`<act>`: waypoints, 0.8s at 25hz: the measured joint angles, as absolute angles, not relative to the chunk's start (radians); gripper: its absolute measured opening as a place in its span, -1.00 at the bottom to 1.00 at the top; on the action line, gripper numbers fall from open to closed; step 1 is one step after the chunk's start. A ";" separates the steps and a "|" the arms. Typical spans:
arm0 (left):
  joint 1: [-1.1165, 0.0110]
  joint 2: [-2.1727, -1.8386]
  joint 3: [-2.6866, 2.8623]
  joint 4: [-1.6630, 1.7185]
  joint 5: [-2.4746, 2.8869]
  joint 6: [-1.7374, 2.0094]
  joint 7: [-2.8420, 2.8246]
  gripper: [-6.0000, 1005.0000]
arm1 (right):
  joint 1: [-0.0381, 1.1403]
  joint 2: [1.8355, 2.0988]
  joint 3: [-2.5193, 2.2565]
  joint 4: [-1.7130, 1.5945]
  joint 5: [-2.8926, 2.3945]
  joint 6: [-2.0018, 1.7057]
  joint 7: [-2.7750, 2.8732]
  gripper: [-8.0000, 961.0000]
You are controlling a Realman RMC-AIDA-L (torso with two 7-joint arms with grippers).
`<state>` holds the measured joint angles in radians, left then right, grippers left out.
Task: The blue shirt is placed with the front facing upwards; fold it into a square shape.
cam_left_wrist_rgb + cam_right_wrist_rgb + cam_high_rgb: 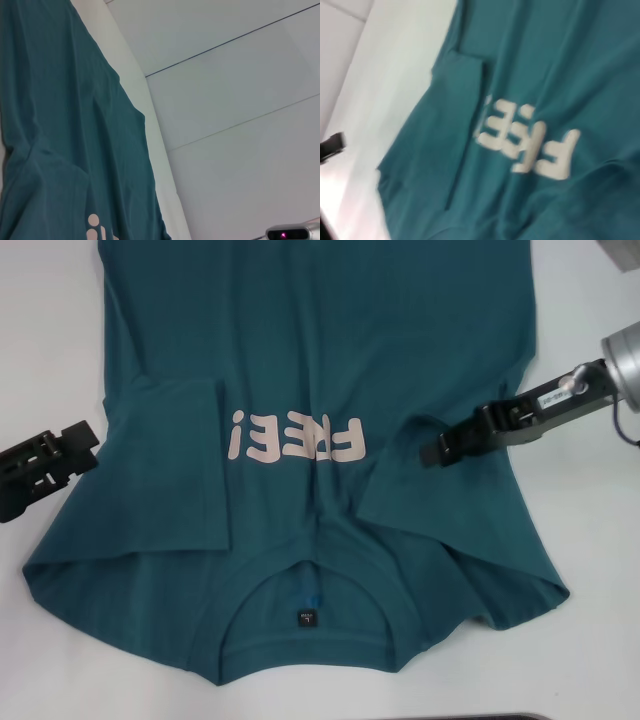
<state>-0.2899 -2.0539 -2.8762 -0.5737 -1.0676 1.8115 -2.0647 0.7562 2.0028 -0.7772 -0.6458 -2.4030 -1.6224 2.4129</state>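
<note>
The blue shirt lies front up on the white table, with its collar and dark neck label at the near edge. The pale pink "FREE!" lettering shows on the chest. Both sleeves are folded inward: one on the left, one on the right. My left gripper is open and empty, just off the shirt's left edge. My right gripper is over the folded right sleeve. The shirt also shows in the left wrist view and in the right wrist view.
White table shows on both sides of the shirt. The shirt's hem runs out of view at the far side. My left gripper shows far off in the right wrist view. Pale wall panels stand beyond the table.
</note>
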 joint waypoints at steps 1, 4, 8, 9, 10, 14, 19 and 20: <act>-0.290 -2.054 -2.876 -0.574 -1.068 1.811 -2.065 0.25 | 0.753 1.995 -0.778 -0.645 -2.406 -1.613 2.417 -0.55; -0.290 -2.054 -2.876 -0.574 -1.068 1.811 -2.065 0.25 | 0.738 1.974 -0.780 -0.636 -2.418 -1.569 2.446 -0.27; -0.290 -2.054 -2.876 -0.574 -1.068 1.810 -2.065 0.25 | 0.720 1.969 -0.781 -0.633 -2.427 -1.529 2.477 0.10; -0.290 -2.054 -2.876 -0.574 -1.068 1.809 -2.065 0.25 | 0.718 1.971 -0.783 -0.633 -2.433 -1.518 2.482 0.16; -0.291 -2.054 -2.876 -0.574 -1.068 1.809 -2.065 0.25 | 0.717 1.972 -0.785 -0.633 -2.438 -1.510 2.487 0.22; -0.291 -2.055 -2.876 -0.574 -1.068 1.808 -2.065 0.25 | 0.714 1.981 -0.779 -0.633 -2.449 -1.479 2.492 0.47; -0.289 -2.056 -2.876 -0.574 -1.068 1.804 -2.066 0.25 | 0.713 1.993 -0.764 -0.633 -2.444 -1.442 2.492 0.62; -0.289 -2.057 -2.876 -0.574 -1.068 1.803 -2.066 0.25 | 0.713 1.996 -0.757 -0.633 -2.439 -1.432 2.491 0.64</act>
<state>-0.2888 -2.0566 -2.8762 -0.5736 -1.0676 1.8029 -2.0657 0.7132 1.9964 -0.7568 -0.6329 -2.4391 -1.4325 2.4911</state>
